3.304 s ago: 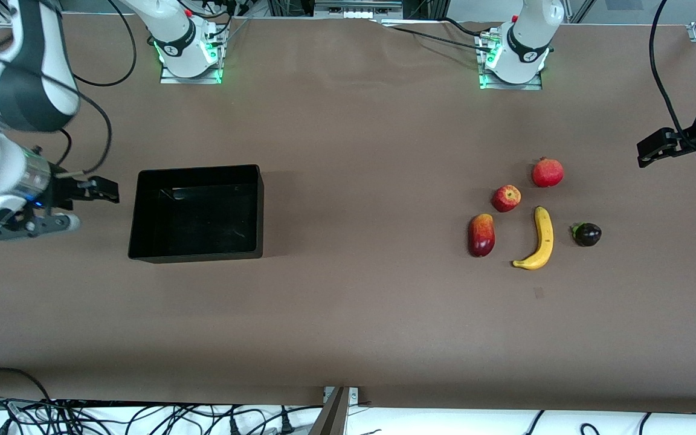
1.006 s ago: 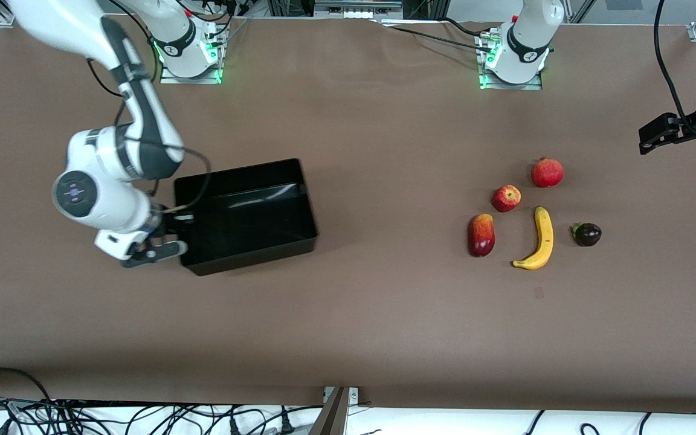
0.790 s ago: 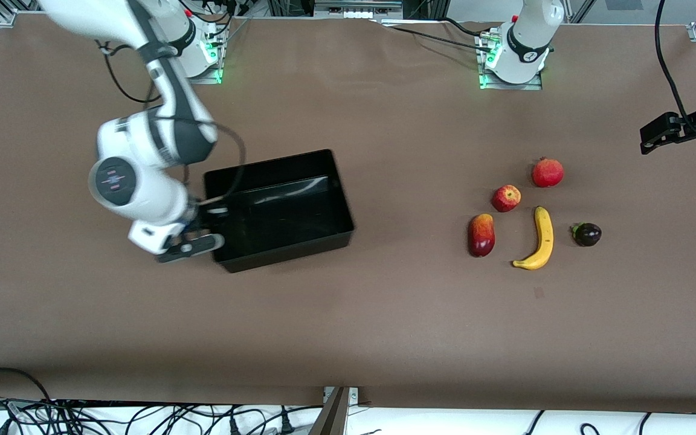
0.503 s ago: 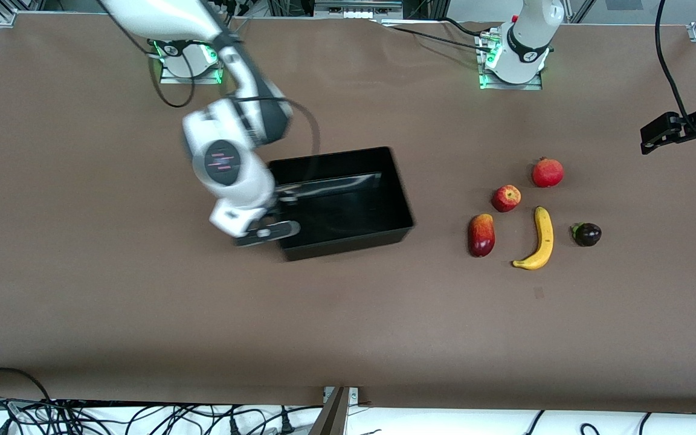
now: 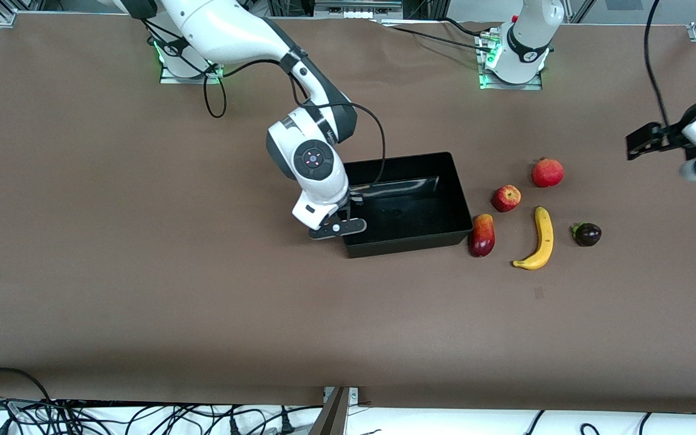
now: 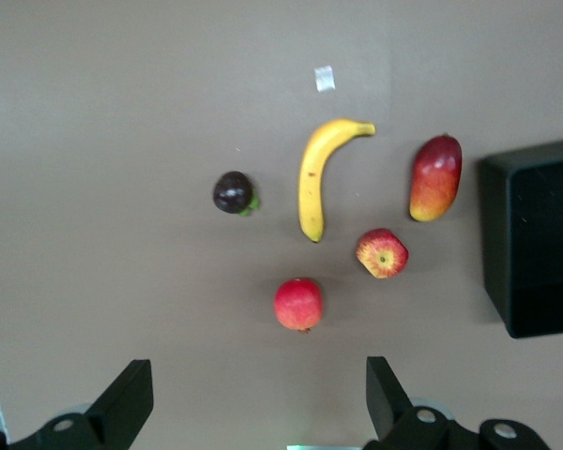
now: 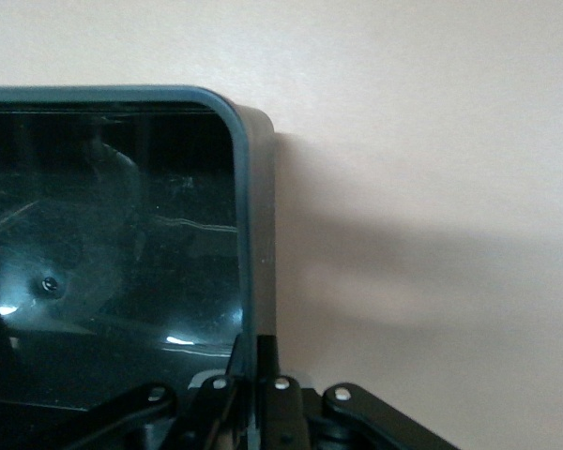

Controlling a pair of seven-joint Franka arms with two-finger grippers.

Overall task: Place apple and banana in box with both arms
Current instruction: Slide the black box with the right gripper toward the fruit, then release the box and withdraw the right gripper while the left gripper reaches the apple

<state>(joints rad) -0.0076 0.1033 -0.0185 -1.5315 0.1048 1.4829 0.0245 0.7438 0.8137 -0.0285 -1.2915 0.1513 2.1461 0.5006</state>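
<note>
The black box [image 5: 408, 241] sits mid-table, empty, with my right gripper [image 5: 347, 211] shut on its end wall toward the right arm's end. In the right wrist view the fingers [image 7: 274, 361] pinch that wall [image 7: 255, 234] near a corner. The red-and-yellow apple [image 5: 506, 197] and the curved yellow banana [image 5: 538, 238] lie on the table beside the box, toward the left arm's end. My left gripper [image 5: 641, 142] hangs open above that end of the table, holding nothing. The left wrist view looks down on the banana [image 6: 319, 173], apple [image 6: 382, 253] and box [image 6: 535, 234], with the gripper [image 6: 258, 389] open.
A red-yellow mango-like fruit [image 5: 481, 235] lies right against the box's near corner. A round red fruit with a crown tip [image 5: 547, 172] sits farther from the camera than the apple. A small dark fruit [image 5: 586, 234] lies beside the banana toward the left arm's end.
My right gripper has dragged the box across the table from the right arm's end to right beside the fruits. The left gripper shifted slightly toward the fruits.
</note>
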